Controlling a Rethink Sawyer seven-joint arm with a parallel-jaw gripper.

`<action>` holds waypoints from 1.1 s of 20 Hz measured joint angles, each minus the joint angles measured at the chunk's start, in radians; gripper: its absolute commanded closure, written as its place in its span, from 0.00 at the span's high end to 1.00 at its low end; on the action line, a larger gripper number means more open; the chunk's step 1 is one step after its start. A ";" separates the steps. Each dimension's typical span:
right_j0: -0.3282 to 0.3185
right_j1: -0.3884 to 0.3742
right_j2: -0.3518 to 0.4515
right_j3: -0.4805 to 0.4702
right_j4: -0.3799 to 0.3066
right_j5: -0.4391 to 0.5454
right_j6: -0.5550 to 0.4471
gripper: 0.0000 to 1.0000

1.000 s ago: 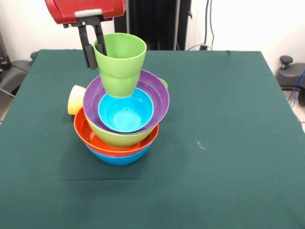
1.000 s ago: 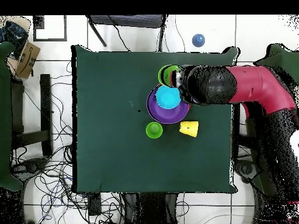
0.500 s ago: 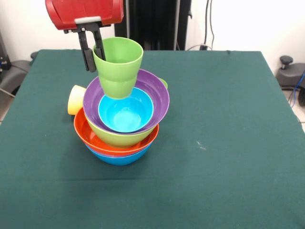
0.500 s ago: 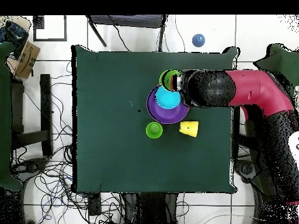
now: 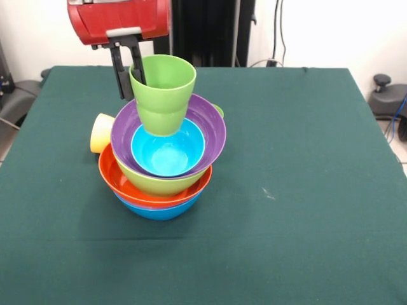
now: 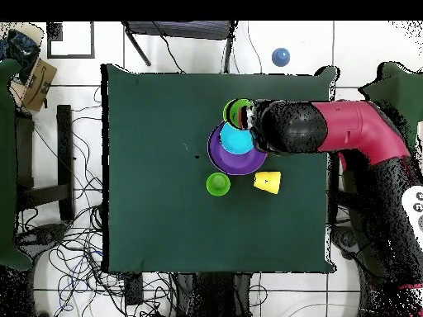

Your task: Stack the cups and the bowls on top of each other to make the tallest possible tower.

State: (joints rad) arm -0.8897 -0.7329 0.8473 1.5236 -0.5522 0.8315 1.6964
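The claw (image 5: 130, 70) pinches the rim of the light green cup (image 5: 163, 93), one finger inside and one outside, holding it upright in the air above the front rim of the purple bowl (image 5: 215, 136). The tower (image 5: 162, 178) stands left of the bench's (image 5: 305, 190) centre: blue bowl (image 5: 162, 210) at the bottom, then orange (image 5: 127, 189), lime green (image 5: 159, 183), purple, and the small cyan bowl (image 5: 168, 151) inside. The pale yellow cup (image 5: 102, 132) lies on its side just behind the tower's left edge. The bench's right half and front strip lie open.
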 measured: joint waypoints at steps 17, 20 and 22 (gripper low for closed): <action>0.033 0.049 -0.039 0.006 -0.003 -0.062 0.000 0.00; 0.035 0.054 -0.048 0.007 -0.006 -0.070 0.000 0.00; 0.035 0.057 -0.052 0.007 -0.006 -0.076 0.000 0.00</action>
State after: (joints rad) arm -0.8551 -0.6762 0.7948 1.5308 -0.5586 0.7558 1.6964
